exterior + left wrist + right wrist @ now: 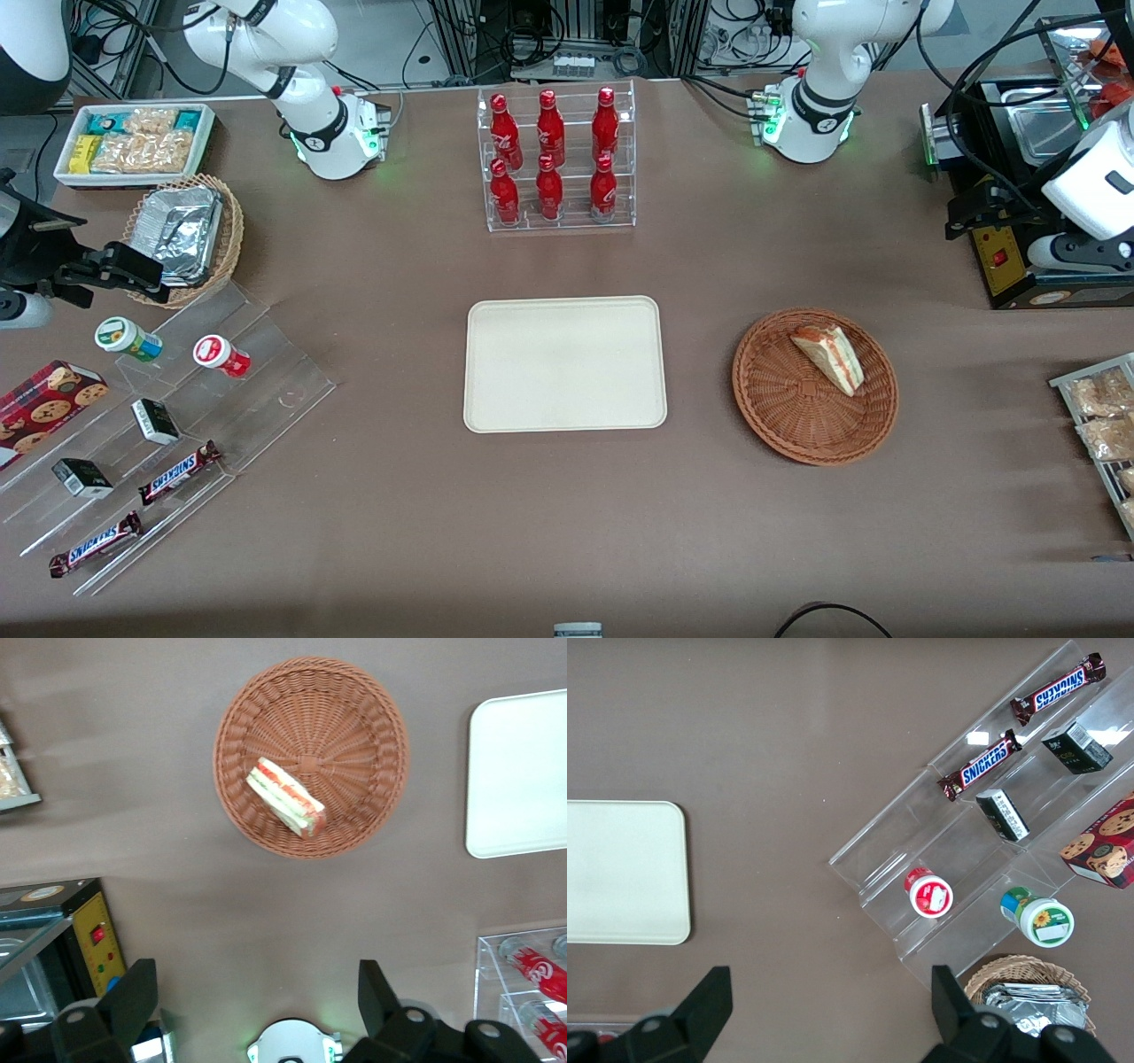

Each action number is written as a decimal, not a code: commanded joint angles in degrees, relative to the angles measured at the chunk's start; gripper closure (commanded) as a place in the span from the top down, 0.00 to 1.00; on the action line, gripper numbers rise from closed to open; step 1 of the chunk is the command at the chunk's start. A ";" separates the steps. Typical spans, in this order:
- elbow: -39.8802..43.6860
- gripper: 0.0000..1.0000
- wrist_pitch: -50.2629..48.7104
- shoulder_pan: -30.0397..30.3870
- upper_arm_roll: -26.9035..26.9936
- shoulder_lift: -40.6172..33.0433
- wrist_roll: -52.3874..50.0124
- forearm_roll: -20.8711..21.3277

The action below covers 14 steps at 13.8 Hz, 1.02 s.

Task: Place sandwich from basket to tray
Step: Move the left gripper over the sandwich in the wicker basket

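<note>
The sandwich (pixel 828 357), a pale wedge with red and green filling, lies in the reddish-brown wicker basket (pixel 784 403) toward the working arm's end of the table. It also shows in the left wrist view (pixel 285 797), inside the basket (pixel 345 722). The cream-white tray (pixel 564 363) lies empty at the table's middle and shows in the left wrist view (pixel 518 771) too. My left gripper (pixel 970 213) hangs high above the table, farther from the front camera than the basket, near the black appliance. Its fingers (pixel 133 1001) stand wide open and hold nothing.
A clear rack of red bottles (pixel 558 159) stands farther from the front camera than the tray. A black appliance with a red switch (pixel 1001 257) sits beside my gripper. A wire rack of snack packets (pixel 1103 416) is at the working arm's end. A clear stepped stand with snacks (pixel 177 425) is at the parked arm's end.
</note>
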 commanded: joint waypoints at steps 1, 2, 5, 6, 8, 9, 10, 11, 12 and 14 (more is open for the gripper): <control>1.22 1.00 -1.50 -0.36 0.06 0.54 0.78 1.24; 1.21 1.00 -1.06 -0.28 0.14 1.33 0.60 1.15; 0.69 1.00 1.39 -0.19 0.49 6.76 -1.58 1.15; -0.71 1.00 3.84 0.25 0.50 8.26 -3.34 1.06; -7.10 1.00 10.68 0.25 0.50 8.46 -9.12 1.06; -10.88 1.00 15.33 0.17 0.41 8.28 -13.59 0.97; -14.57 1.00 19.55 -0.10 0.41 8.45 -17.99 0.97; -18.17 1.00 23.77 -0.27 0.41 8.28 -21.86 0.97; -21.43 1.00 27.47 -0.27 0.32 7.84 -24.86 0.97; -27.59 1.00 34.50 -0.36 0.23 6.70 -32.40 0.97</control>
